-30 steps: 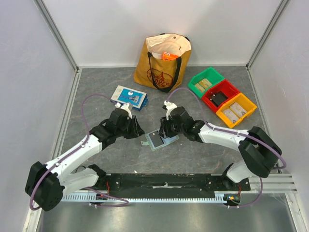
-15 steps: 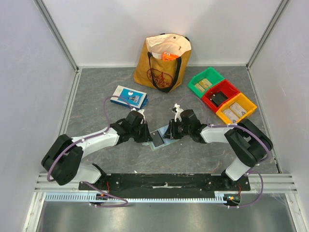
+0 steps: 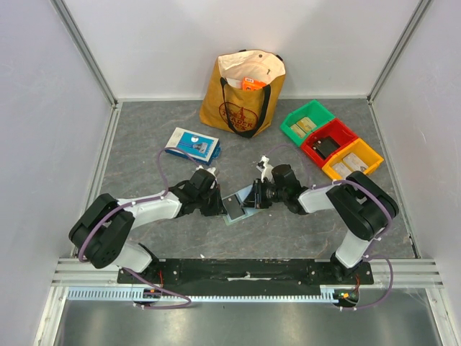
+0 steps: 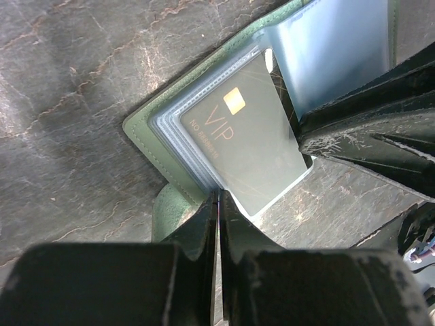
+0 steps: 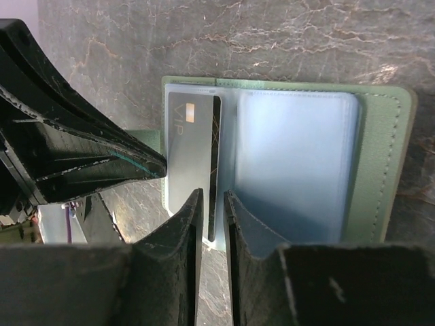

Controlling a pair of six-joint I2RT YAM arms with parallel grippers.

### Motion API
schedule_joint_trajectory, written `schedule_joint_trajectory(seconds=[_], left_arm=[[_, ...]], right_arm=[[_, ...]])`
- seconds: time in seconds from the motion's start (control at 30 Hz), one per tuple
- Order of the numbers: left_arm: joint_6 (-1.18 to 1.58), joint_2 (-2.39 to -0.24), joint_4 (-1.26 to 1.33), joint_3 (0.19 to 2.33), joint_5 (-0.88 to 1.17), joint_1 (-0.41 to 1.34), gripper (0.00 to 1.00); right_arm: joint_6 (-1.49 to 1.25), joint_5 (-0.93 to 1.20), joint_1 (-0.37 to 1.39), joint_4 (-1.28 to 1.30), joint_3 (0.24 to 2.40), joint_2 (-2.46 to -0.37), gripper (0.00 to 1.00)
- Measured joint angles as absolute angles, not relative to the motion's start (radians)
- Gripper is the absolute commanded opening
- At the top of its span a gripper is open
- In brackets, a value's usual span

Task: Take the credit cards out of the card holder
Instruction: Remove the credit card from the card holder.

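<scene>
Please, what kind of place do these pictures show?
Probably a robot test cell, not a home: plain white walls on aluminium posts enclose the grey table, the left arm and right arm are bolted to its near rail, and coloured bins sit in a row.

A grey, marble-veined table is filling the middle of the frame and carrying everything. A mustard tote bag is standing at its upper centre, against the back edge. A flat blue-and-white box is lying left of centre. Three bins are sitting in a touching diagonal row at the upper right: green, red and yellow. The pale green card holder is lying open near the table's centre.
</scene>
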State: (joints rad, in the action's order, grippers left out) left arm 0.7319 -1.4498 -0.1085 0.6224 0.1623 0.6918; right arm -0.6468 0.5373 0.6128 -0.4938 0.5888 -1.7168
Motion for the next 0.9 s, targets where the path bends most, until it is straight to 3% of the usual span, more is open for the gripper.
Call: schedule_joint_trajectory(seconds=[0.13, 0.43, 0.9], left_arm=[[0.738, -1.450, -0.093, 0.615, 0.165, 0.692, 0.05], [0.741, -1.450, -0.078, 0.608, 0.168, 0.692, 0.02], [0.744, -1.451, -0.062, 0.601, 0.169, 0.692, 0.03]], right_arm=[[-0.655, 0.555, 0.613, -0.513, 0.588, -1.738, 0.20], [-0.664, 0.580, 0.599, -0.537, 0.580, -1.746, 0.00], [-0.625, 0.656, 0.542, -0.514, 0.579, -1.746, 0.00]])
